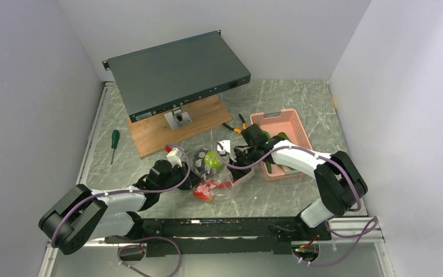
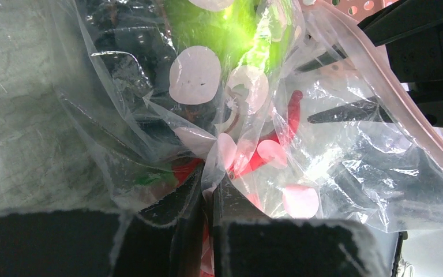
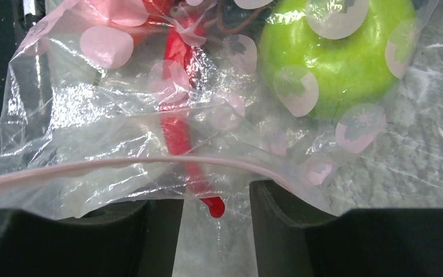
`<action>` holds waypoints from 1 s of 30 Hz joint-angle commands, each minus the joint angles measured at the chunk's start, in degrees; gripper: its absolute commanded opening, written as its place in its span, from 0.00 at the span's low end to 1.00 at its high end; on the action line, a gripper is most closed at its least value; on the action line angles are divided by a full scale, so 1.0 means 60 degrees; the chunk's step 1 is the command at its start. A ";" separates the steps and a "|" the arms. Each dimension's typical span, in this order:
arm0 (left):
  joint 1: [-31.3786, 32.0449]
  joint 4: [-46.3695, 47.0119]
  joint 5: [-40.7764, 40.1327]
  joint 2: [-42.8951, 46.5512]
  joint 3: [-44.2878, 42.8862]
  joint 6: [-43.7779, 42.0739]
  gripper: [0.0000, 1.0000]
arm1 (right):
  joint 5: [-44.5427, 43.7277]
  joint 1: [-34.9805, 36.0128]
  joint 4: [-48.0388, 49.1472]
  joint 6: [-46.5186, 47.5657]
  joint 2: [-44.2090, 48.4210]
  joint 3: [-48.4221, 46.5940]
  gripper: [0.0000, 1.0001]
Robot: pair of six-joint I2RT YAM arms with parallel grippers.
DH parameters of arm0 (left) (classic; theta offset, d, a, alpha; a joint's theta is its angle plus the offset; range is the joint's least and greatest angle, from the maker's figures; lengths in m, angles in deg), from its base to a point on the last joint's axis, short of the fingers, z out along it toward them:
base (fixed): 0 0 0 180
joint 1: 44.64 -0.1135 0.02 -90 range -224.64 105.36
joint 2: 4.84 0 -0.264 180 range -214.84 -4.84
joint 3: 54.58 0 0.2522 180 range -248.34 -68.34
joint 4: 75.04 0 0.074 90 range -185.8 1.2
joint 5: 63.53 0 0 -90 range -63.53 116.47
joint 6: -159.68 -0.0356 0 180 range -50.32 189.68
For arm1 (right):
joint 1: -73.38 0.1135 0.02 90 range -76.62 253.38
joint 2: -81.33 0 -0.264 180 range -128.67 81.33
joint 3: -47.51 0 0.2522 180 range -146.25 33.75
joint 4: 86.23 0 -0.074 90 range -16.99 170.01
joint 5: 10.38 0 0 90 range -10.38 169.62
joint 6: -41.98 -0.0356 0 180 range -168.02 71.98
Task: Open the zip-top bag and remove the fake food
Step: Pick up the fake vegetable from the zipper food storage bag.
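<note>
The clear dotted zip-top bag [image 1: 226,183] lies between my two grippers. Fake food shows through it: a green apple [image 3: 329,63] and a long red pepper [image 3: 176,127]. In the top view the apple [image 1: 210,158] sits at the bag's far side, with red pieces [image 1: 206,189] nearer. My left gripper [image 2: 212,193] is shut on a bunched fold of the bag [image 2: 352,173]. My right gripper [image 3: 216,213] stands open at the bag's pink zip rim [image 3: 121,164]. The pepper's tip hangs between its fingers without touching them. One right finger [image 2: 346,109] shows through the plastic.
A pink slotted basket [image 1: 291,124] stands right of the bag, with green pieces in it. Orange-handled pliers [image 1: 236,124] lie behind the bag. A dark flat device [image 1: 179,69] rests on a wooden board [image 1: 156,138] at the back. A green-handled screwdriver [image 1: 114,138] lies far left.
</note>
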 commanded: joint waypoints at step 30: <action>0.0193 -0.0969 -0.0202 0.0191 0.0482 0.0082 0.12 | 0.0016 0.0831 -0.1162 -0.0694 -0.0886 -0.0891 0.99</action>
